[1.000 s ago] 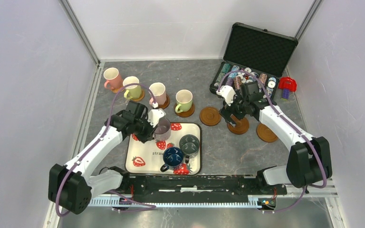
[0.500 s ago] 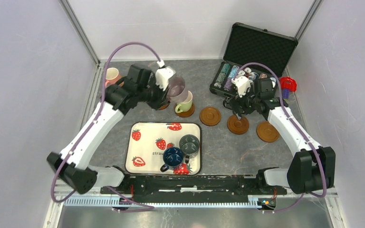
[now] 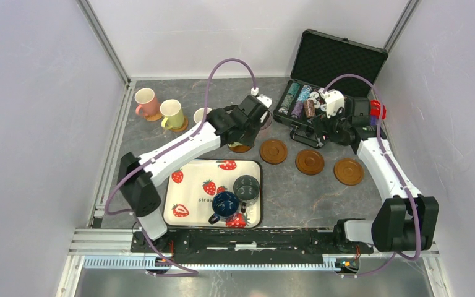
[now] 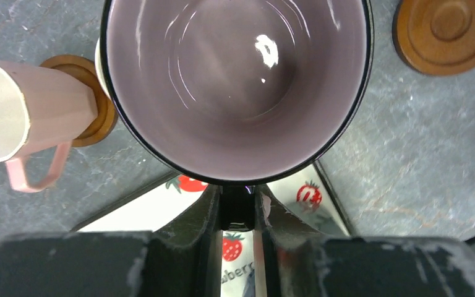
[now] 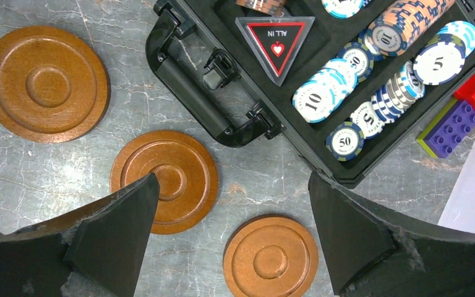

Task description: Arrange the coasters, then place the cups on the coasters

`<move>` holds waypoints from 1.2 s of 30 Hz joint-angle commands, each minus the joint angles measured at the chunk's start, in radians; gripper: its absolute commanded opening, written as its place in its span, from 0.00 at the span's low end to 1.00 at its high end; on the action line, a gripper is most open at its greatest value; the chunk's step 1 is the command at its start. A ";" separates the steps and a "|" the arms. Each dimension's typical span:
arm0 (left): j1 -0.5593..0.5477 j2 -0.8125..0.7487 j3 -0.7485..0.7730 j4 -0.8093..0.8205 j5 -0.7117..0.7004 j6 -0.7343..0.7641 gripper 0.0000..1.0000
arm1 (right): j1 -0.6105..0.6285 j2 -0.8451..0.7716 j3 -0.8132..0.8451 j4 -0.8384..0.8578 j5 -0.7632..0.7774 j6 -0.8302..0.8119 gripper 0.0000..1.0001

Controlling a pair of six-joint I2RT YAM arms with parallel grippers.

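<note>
Mauve cup (image 4: 235,80) pinched at handle by left gripper (image 4: 238,209), held just left of nearest bare coaster (image 4: 448,31). To be centred above it, levelled, lowered gently. Right gripper (image 5: 229,185) spread wide, empty, right of that coaster.

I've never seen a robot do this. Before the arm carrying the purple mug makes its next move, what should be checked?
1. Left claw shut on the handle of the mauve ceramic mug: ok.
2. Mug empty, opening facing up: ok.
3. Nearest brown round wooden coaster bare: ok.
4. Mug above that coaster: not ok, the coaster lies off to one side.
5. Right claw open, clear of that coaster: ok.
6. Height gap beside the pink handled mug: cannot tell.
</note>
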 commanded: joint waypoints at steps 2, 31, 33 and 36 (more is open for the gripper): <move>-0.017 0.065 0.091 0.121 -0.085 -0.162 0.02 | -0.011 -0.029 0.026 0.034 0.013 0.019 0.98; -0.087 0.229 -0.075 0.342 0.038 -0.251 0.08 | -0.015 -0.054 -0.049 0.042 -0.028 0.024 0.98; -0.088 0.235 -0.079 0.353 0.035 -0.258 0.08 | -0.015 -0.062 -0.057 0.040 -0.028 0.022 0.98; -0.090 0.245 -0.084 0.365 0.032 -0.264 0.09 | -0.015 -0.074 -0.069 0.040 -0.030 0.024 0.98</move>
